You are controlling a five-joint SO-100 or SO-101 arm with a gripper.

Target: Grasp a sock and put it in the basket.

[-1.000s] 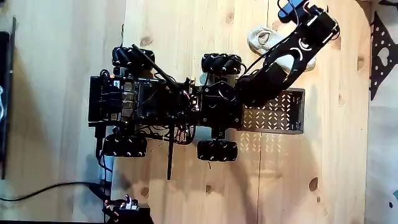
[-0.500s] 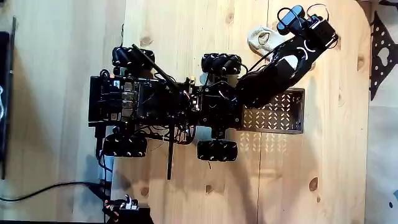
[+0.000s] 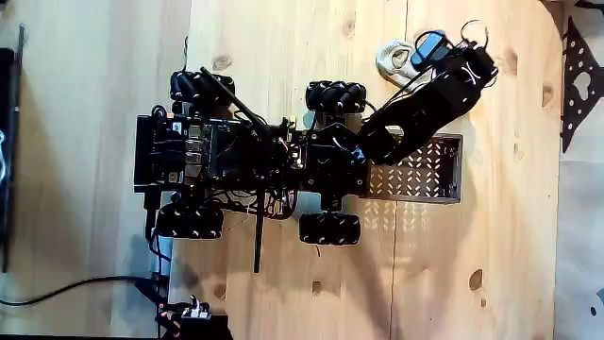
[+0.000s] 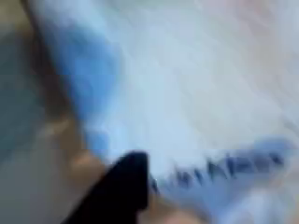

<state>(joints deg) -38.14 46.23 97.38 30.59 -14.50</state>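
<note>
Reaching step: in the fixed view's upper right, the black end effector (image 3: 429, 47) sits over the cream-white fabric sock (image 3: 392, 59) on the pale wooden counter (image 3: 283, 38); its opening cannot be told. Next, closing and carrying down to the dark perforated metal basket (image 3: 420, 170).

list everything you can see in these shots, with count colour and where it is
sock: one, cream-white, on the wooden table at the top of the fixed view, partly under the arm's end; fills the blurred wrist view as pale fabric
basket: one, dark perforated metal, fixed to the right end of the wheeled base
table: one, light wood with knots
cable: one, black, lower left
wheeled base: one, black, centre, four wheels
arm: one, black, reaching from the base up and right over the sock
gripper: one, black, above the sock; open or shut cannot be told
</note>
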